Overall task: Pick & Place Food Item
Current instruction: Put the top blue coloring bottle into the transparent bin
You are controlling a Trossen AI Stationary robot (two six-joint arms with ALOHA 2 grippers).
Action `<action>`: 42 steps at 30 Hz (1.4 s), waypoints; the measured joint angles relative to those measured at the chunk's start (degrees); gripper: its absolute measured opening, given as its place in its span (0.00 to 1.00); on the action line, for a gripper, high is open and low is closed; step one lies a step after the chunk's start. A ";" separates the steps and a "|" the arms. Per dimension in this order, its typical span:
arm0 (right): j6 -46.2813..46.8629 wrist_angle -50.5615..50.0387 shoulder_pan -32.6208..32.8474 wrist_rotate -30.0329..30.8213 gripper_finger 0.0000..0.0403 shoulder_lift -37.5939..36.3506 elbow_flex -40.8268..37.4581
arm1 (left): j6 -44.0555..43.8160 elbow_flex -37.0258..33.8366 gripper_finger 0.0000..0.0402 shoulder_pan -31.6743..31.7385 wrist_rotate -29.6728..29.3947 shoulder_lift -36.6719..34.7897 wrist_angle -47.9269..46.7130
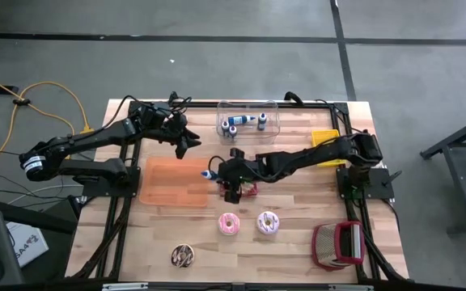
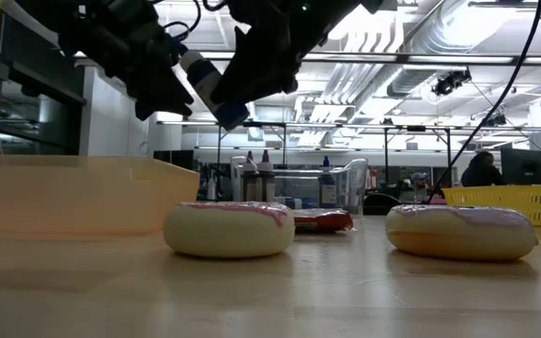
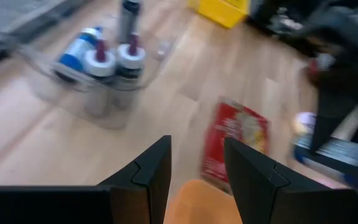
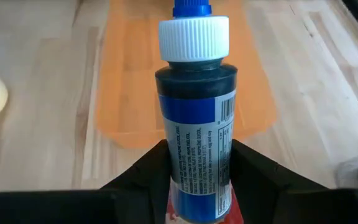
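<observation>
A small dark bottle (image 4: 197, 124) with a blue label, a white ribbed cap (image 4: 194, 38) and a blue tip is held in my right gripper (image 1: 225, 174), above the right edge of the orange tray (image 1: 176, 182). The low view shows the bottle (image 2: 209, 89) high above the table. A red packet (image 1: 245, 191) lies flat on the wood under that gripper. My left gripper (image 1: 186, 144) hangs open and holding nothing over the tray's far edge, its fingers (image 3: 151, 174) apart. My right gripper pinches the bottle's lower body (image 4: 194, 177) between its two fingers, one on each side. The fingers (image 4: 253, 168) come from the table's right, slanting down, and run across the bottle. The cap end sticks out ahead of them toward the tray. The bottle is lifted clear.
A clear bin (image 1: 247, 121) with upright bottles stands at the far edge, a yellow basket (image 1: 326, 139) at the right. A pink donut (image 1: 230, 224) and a purple one (image 1: 268, 222) lie in front of the tray, a brown donut (image 1: 182, 256) and a red-white item (image 1: 338, 245) near the front edge.
</observation>
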 joint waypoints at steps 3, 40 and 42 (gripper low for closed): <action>2.76 -1.40 -0.40 -1.79 0.34 0.00 0.00 | 1.72 0.00 0.35 -0.36 6.31 0.00 -0.16; 9.75 -10.23 2.99 -3.13 0.34 0.00 0.00 | 14.81 0.00 0.35 -28.22 -9.47 0.00 5.21; 9.75 -10.22 2.99 -3.12 0.34 0.00 0.01 | 13.33 0.00 0.35 -28.85 -9.47 0.00 5.19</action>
